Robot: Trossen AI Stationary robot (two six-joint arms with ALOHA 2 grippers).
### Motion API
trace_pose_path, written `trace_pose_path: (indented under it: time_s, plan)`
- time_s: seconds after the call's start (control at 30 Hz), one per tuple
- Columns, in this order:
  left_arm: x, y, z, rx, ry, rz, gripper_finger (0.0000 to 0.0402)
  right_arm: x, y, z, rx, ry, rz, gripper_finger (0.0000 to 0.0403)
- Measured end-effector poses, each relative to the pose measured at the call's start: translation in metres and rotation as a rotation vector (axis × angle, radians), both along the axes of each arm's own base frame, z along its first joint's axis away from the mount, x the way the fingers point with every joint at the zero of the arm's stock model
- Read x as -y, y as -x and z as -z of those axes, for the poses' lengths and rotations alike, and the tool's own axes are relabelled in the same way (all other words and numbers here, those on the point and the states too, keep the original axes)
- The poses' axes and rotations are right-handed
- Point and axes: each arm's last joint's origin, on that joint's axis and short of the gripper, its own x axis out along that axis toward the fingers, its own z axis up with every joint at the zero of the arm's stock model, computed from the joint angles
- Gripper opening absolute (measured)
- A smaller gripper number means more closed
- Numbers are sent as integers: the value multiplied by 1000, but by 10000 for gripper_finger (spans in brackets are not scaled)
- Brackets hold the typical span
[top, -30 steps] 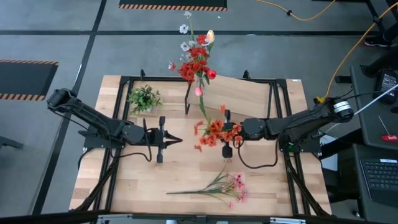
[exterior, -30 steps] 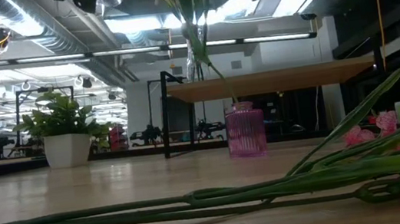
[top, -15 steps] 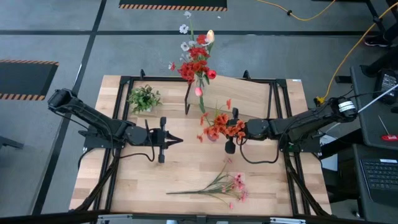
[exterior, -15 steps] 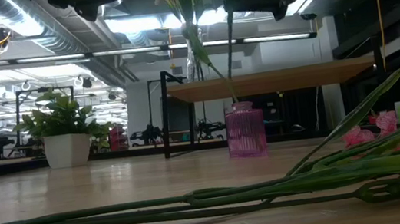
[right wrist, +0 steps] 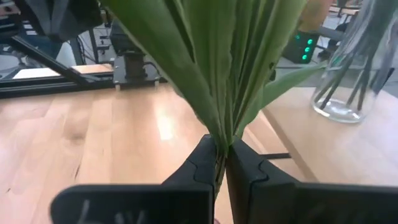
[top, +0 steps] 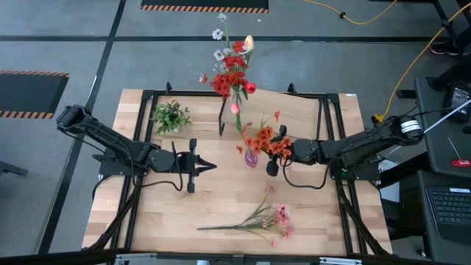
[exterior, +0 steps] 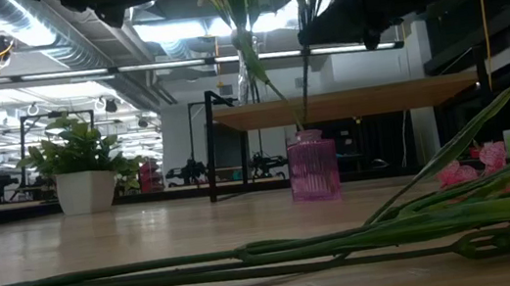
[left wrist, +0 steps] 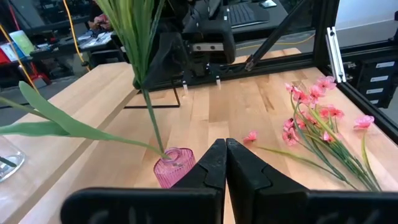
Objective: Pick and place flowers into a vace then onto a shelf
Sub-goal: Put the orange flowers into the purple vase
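My right gripper (top: 282,152) (exterior: 356,13) is shut on a bunch of orange-red flowers (top: 266,140), just right of a small pink ribbed vase (top: 252,157) (exterior: 313,165) at mid-table. The bunch's stalk (exterior: 305,87) (left wrist: 151,118) runs down into the vase's mouth. Pink flowers (top: 265,219) (left wrist: 317,115) lie flat on the table near the front edge. The shelf (top: 294,110) (exterior: 344,104) stands at the back and bears a clear vase (exterior: 246,73) of red and white flowers (top: 232,70). My left gripper (top: 204,165) (left wrist: 225,163) is shut and empty, left of the pink vase. My right gripper pinches the bunch's green stalks and leaves (right wrist: 219,144) between its two fingers, below the blooms. The fingers come level from the table's right side and lie across the stalks. The bunch stands nearly upright, leaning a little, with its lower end in the pink vase's mouth (left wrist: 169,154).
A small green plant in a white pot (top: 171,116) (exterior: 81,171) stands at the back left. Black frame rails (top: 140,147) run along the table's left and right sides. Bare wood lies between the pink vase and the flowers lying at the front.
My right gripper has gone a little toward the far edge with the orange-red bunch. The bunch has tipped up from a slant over the pink vase to nearly upright, uncovering the vase from above. Its stalk end has come down into the vase's mouth.
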Motion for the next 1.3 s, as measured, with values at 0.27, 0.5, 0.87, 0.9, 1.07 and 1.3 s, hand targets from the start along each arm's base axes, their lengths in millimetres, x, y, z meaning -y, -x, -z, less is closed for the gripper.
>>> trace_pose_path:
  time_s: [0.27, 0.5, 0.87, 0.9, 1.07, 1.3]
  plan:
    - [0, 0, 0, 0, 0, 1, 4, -1, -3, 10, -9, -32, -13, 13]
    - [0, 0, 0, 0, 0, 1, 2, -2, -9, 22, -42, -41, -9, 13]
    - [0, 1, 2, -20, 9, -4, 2, -3, -17, 36, -60, -61, -1, 13]
    - [0, 1, 2, -20, 10, -4, 2, -3, -17, 38, -62, -62, -1, 13]
    - [0, 1, 2, -19, 16, -7, 3, -4, -20, 48, -93, -77, 6, 13]
    - [0, 1, 2, -19, 16, -7, 7, -4, -22, 52, -97, -79, 7, 20]
